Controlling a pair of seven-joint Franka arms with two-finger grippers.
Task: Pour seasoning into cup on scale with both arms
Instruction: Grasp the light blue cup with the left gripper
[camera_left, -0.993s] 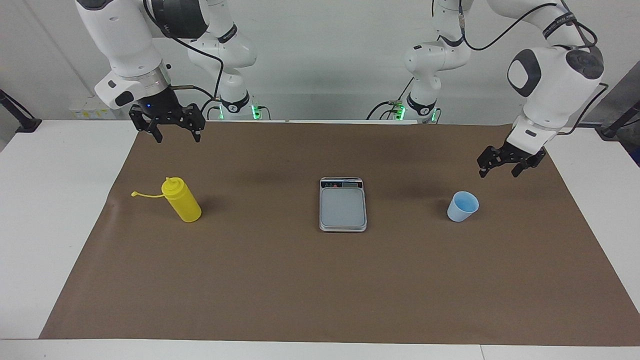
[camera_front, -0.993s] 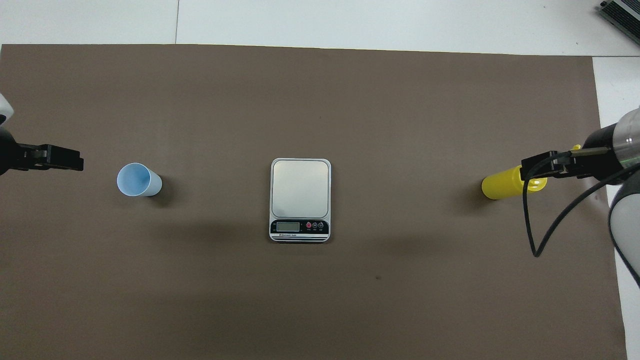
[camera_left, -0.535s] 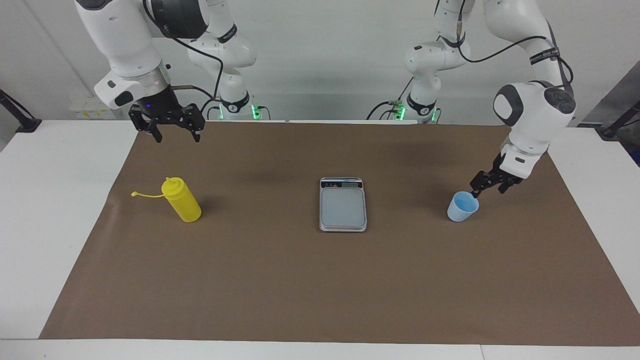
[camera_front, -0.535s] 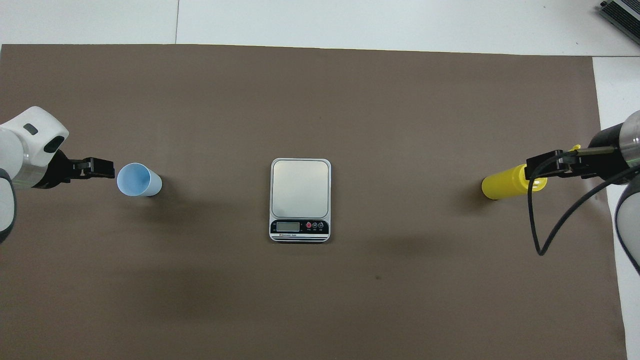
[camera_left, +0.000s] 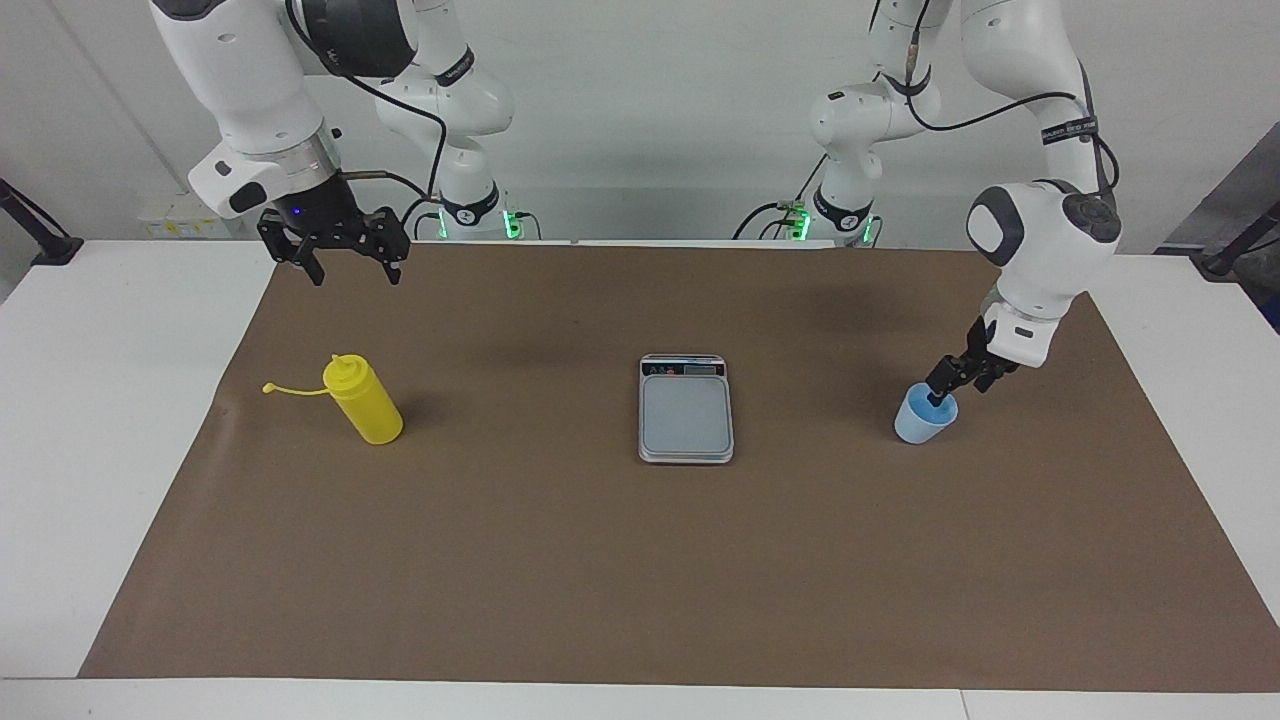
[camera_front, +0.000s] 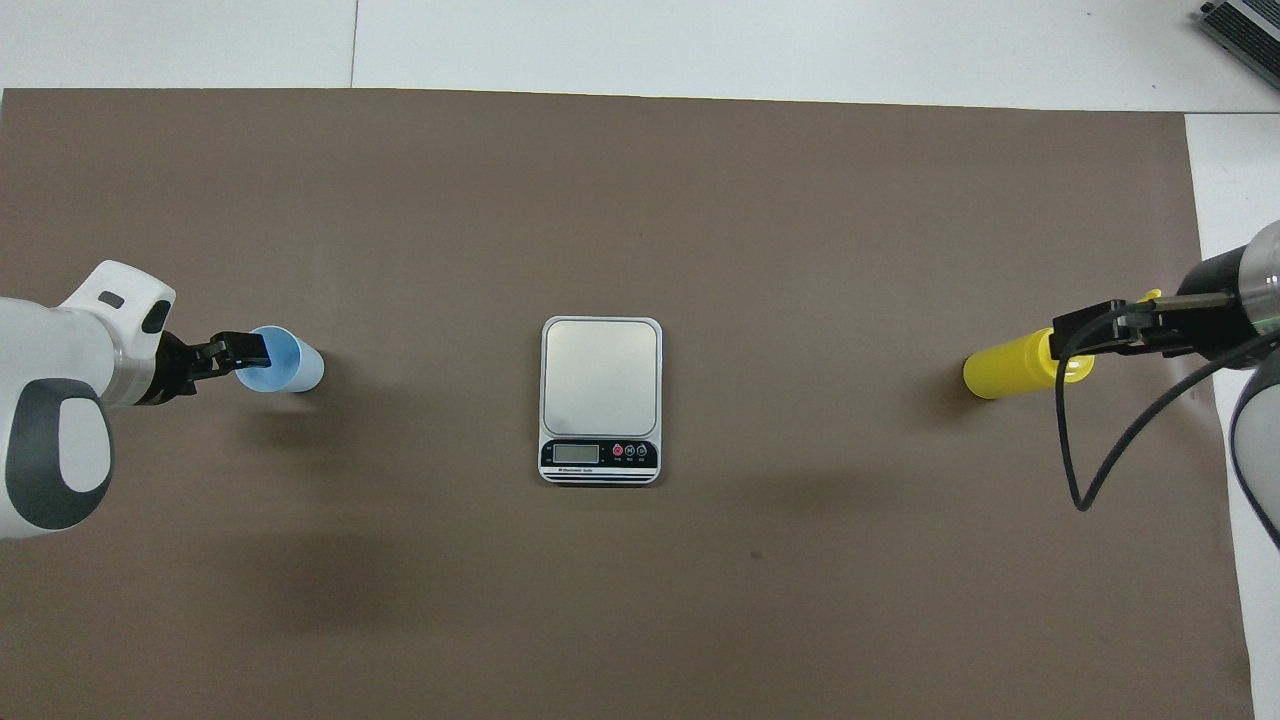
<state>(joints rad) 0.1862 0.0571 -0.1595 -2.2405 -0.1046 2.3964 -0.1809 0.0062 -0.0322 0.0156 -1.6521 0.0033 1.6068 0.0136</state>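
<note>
The light-blue cup (camera_left: 918, 422) (camera_front: 298, 368) stands upright on the brown mat, toward the left arm's end of the table. My left gripper (camera_left: 951, 386) (camera_front: 236, 356) is open and low at the cup's rim, with one finger dipping into the cup's mouth and the other outside the wall. The yellow seasoning bottle (camera_left: 366, 404) (camera_front: 1005, 368) stands toward the right arm's end, its cap strap trailing sideways. Well above the mat hangs my right gripper (camera_left: 352, 268) (camera_front: 1088, 334), open and holding nothing. From overhead it overlaps the bottle's nozzle. The scale (camera_left: 686, 412) (camera_front: 600, 388) lies bare at the mat's middle.
A brown mat (camera_left: 640, 580) covers most of the white table. The scale's display strip faces the robots. A black cable (camera_front: 1068, 440) loops down from the right arm's wrist.
My left gripper has come down and moved in from above the mat to the cup's rim. The right gripper has barely moved. Cup, bottle and scale stay where they were.
</note>
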